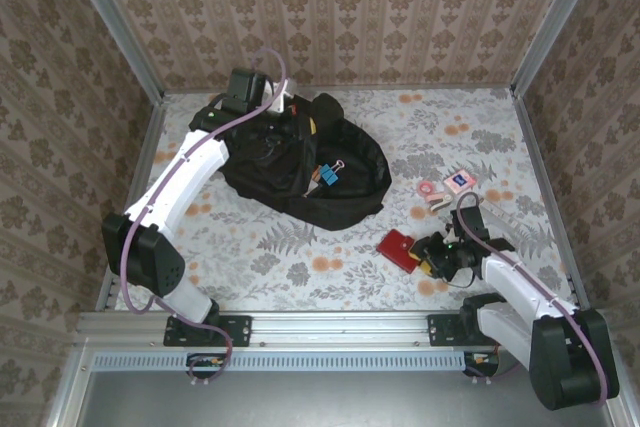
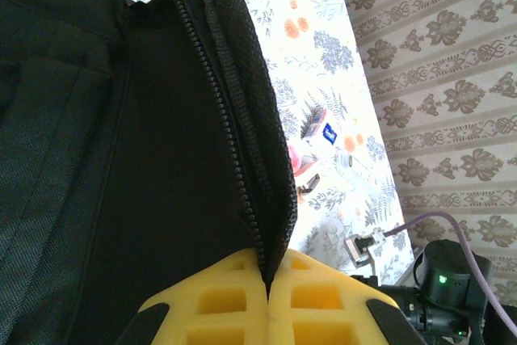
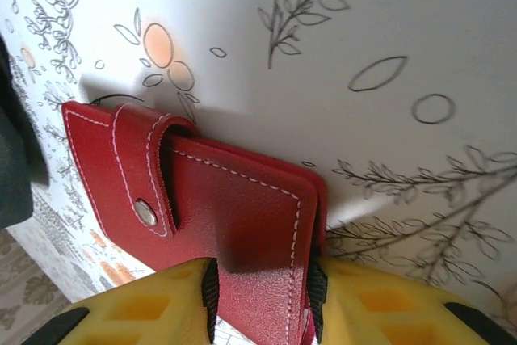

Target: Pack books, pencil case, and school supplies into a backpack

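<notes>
**Right jaws closing on the red case, left jaws pinched on the backpack's zip edge**

In the right wrist view, the right gripper (image 3: 262,284) has its two dark pads (image 3: 210,296) closing around one end of the red case (image 3: 234,208). The case lies flat on the floral table (image 3: 388,30). It runs out from the jaws toward 11 o'clock, and its snap strap sits at about 10 o'clock from the pads. In the top view, the right gripper (image 1: 425,257) meets the red case (image 1: 397,247) from the case's 4 o'clock side.

In the left wrist view, the left gripper (image 2: 266,276) has its yellow fingers (image 2: 218,296) together. The zip-lined edge of the backpack (image 2: 161,159) is caught in the seam between them. The black fabric rises from the jaws toward 12 o'clock and spreads away to 9 o'clock.

In the top view, the left gripper (image 1: 262,107) sits at the backpack's 11 o'clock corner. The backpack (image 1: 350,162) lies open at the middle of the table (image 1: 300,257), with a blue binder clip (image 1: 327,176) at its opening. The red case lies well apart from the bag, at roughly its 4 o'clock. A small pink-and-blue box (image 1: 460,181) and a pink item (image 1: 431,188) just beside it lie at the bag's 3 o'clock.
</notes>
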{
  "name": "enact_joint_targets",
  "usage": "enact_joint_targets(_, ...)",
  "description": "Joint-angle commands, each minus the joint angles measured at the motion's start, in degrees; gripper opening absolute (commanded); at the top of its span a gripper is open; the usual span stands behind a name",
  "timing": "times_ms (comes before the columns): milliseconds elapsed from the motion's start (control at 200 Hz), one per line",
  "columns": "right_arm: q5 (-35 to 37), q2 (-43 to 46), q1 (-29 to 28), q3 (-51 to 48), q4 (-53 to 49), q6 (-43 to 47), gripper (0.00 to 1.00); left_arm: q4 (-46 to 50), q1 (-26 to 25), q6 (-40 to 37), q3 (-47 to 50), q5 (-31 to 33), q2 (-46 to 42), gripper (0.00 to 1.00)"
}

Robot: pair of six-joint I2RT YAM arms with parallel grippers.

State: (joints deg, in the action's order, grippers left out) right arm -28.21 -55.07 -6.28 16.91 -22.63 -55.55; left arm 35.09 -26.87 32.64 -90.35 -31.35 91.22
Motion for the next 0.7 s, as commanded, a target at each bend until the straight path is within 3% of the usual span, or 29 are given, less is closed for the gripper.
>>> enact_joint_targets(0,-2.26,-0.04,-0.22,-3.14,7.22,-2.75,0.34,-2.81,0.33,0.49,0.08,-1.99,-2.62,0.0)
enact_joint_targets(105,-2.88,-0.1,-0.36,-5.2,12.31,-4.46,0.27,-2.84,0.34,0.54,0.2,-1.92,-2.44,0.0)
enact_joint_targets(695,-0.62,-11.62,-7.13,-1.55,27.53,-9.52,0.16,-3.19,-0.01,0.76,0.43,-2.27,-1.82,0.0)
